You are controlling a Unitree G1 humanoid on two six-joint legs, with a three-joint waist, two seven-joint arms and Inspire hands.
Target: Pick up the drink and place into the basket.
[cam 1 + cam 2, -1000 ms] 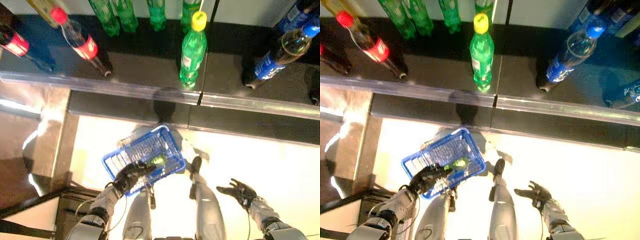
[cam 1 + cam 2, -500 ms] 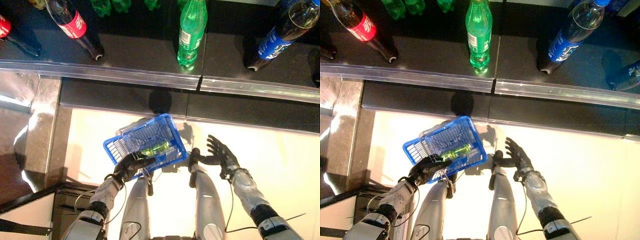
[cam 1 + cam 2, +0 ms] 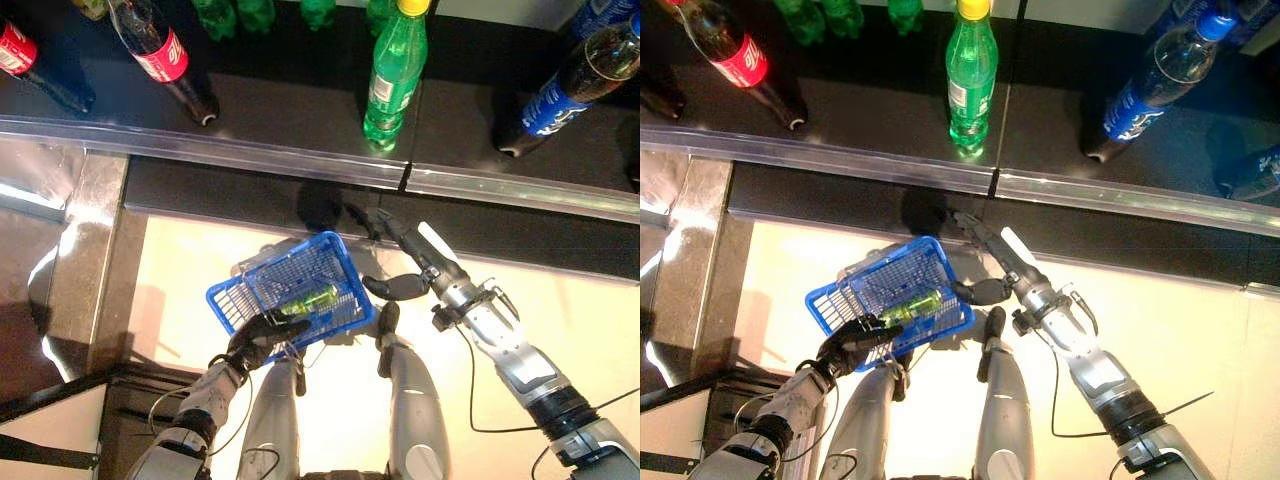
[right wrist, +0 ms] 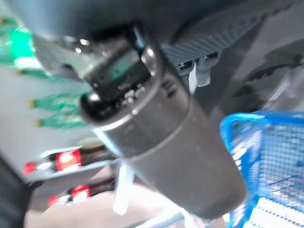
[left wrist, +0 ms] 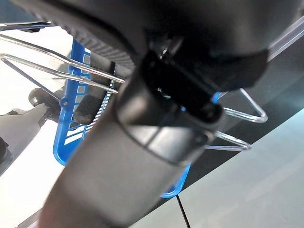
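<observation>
A blue wire-handled basket (image 3: pixel 255 296) hangs low in front of me with a small green drink bottle (image 3: pixel 308 297) lying inside it. My left hand (image 3: pixel 262 335) is shut on the basket's handle at its near edge; the handle wires (image 5: pixel 57 71) show in the left wrist view. My right hand (image 3: pixel 405 255) reaches forward and up, open with straight fingers, just right of the basket and below the shelf edge. On the shelf above stands a green bottle with a yellow cap (image 3: pixel 392 72).
The dark shelf (image 3: pixel 270 110) has a clear front rail (image 3: pixel 250 155). Red-labelled cola bottles (image 3: pixel 160 55) stand at its left, blue-labelled bottles (image 3: pixel 560 85) at its right, more green bottles (image 3: pixel 235 15) behind. A steel post (image 3: pixel 85 235) runs down the left.
My right arm has stretched forward and up, from beside the basket towards the shelf edge. The basket stays in my left hand with the green bottle in it. The camera has tilted slightly.
</observation>
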